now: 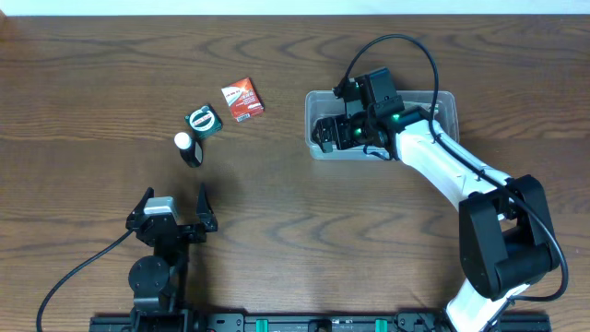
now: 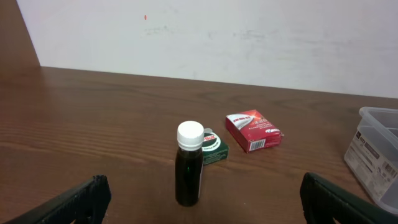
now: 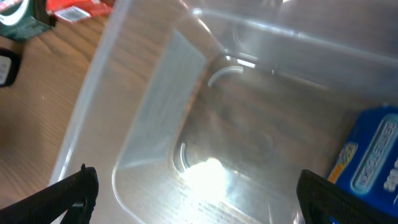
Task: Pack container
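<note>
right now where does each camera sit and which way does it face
overhead: above table, facing straight down; both arms, left end effector, right end effector in container
left wrist: on left arm, facing forward at bottle, green packet, red packet; own fingers low
right wrist: on right arm, facing down into container, blue packet; own fingers low
shared: both wrists see container and red packet

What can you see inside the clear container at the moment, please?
Inside the container, a blue packet lies at one end; the floor beside it looks bare. From overhead, the right arm and its open gripper cover much of the interior, so the rest cannot be checked.
</note>
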Robot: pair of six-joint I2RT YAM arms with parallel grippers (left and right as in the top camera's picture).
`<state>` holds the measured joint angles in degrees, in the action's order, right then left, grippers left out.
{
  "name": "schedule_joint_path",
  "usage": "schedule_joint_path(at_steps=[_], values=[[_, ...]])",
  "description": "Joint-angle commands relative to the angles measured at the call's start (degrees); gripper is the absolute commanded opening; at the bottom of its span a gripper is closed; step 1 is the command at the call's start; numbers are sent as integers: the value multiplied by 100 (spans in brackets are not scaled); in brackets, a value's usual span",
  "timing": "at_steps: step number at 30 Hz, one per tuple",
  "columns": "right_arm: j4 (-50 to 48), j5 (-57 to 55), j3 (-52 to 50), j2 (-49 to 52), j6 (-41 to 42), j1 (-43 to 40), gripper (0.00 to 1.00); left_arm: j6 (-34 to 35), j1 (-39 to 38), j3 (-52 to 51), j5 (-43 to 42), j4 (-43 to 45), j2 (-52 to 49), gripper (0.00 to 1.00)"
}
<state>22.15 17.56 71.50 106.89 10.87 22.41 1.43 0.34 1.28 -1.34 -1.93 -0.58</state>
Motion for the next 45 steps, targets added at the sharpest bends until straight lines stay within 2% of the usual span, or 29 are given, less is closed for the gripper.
schedule_joint_path(at_steps=[1,13,30,37,43,45], values=[[-76,22,181,-59,-133,-61,99,-57,35,-105,48,-212,35,98],[992,-387,1499,-549,-389,-1045,99,-57,35,-105,48,-212,35,98],[2323,-533,1543,-616,-308,-4017,99,-57,35,-105,48,-212,35,98],[2374,-535,1541,-616,-260,-4673,99,-57,35,-105,48,-212,35,98],[2374,-535,1541,-616,-260,-4872,99,0,35,-105,37,-157,35,98],[2374,-535,1541,-616,-260,-4870,99,157,33,-96,-483,76,35,98]])
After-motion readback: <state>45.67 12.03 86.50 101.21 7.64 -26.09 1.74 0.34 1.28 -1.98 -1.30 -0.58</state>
